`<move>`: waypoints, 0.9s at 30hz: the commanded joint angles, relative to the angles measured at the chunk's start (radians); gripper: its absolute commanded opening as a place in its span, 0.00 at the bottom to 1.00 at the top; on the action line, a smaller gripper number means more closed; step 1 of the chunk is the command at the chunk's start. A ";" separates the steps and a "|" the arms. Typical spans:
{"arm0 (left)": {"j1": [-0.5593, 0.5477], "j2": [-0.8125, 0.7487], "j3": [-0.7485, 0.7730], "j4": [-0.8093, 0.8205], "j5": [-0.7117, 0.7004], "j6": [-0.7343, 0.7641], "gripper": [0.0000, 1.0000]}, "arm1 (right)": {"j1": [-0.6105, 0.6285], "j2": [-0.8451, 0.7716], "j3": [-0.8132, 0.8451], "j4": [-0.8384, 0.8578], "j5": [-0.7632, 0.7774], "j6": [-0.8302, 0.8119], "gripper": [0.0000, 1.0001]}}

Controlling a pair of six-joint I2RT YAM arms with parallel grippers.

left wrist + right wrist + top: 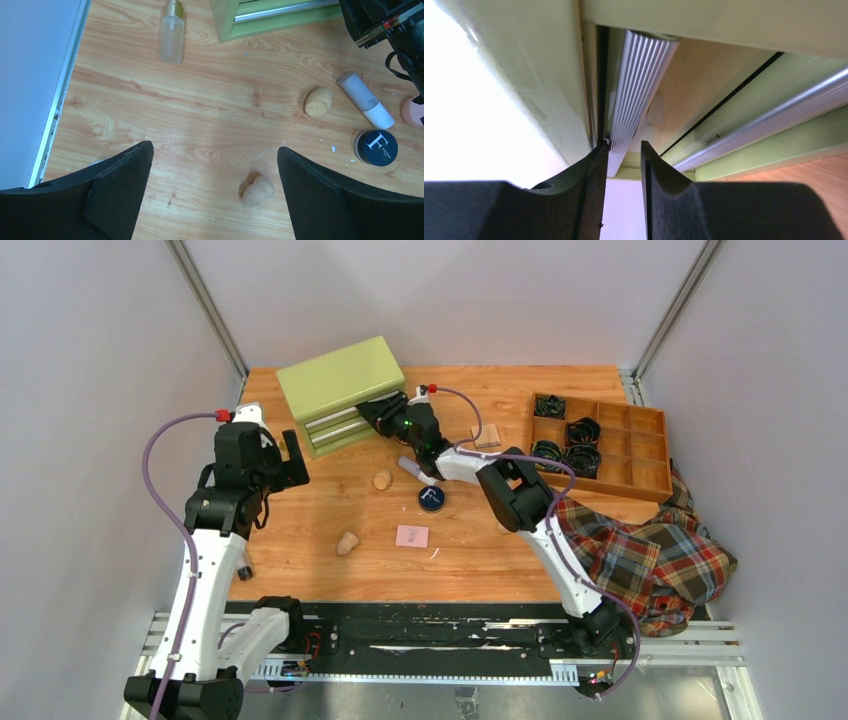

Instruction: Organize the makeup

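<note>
My right gripper reaches to the right end of the green drawer box. In the right wrist view its jaws are nearly closed round the end of the ribbed silver drawer handle. My left gripper is open and empty above the table, with a tan egg sponge below and between the fingers. A second sponge, white tube, navy compact, the edge of a pink disc and a clear bottle lie around. A pink square pad and tan square show from above.
A wooden divided tray at the back right holds black coiled bands. A plaid cloth lies over the table's right front corner. Grey walls close in the left, right and back sides.
</note>
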 commanded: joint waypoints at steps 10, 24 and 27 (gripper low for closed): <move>-0.002 -0.006 -0.002 -0.007 -0.010 0.014 0.99 | 0.005 0.009 0.024 0.124 0.079 -0.011 0.10; -0.002 0.002 -0.009 -0.007 -0.034 0.017 0.99 | 0.001 -0.142 -0.271 0.235 0.037 -0.029 0.01; -0.002 0.017 -0.008 -0.002 -0.027 0.011 0.98 | 0.000 -0.166 -0.323 0.249 0.027 -0.034 0.01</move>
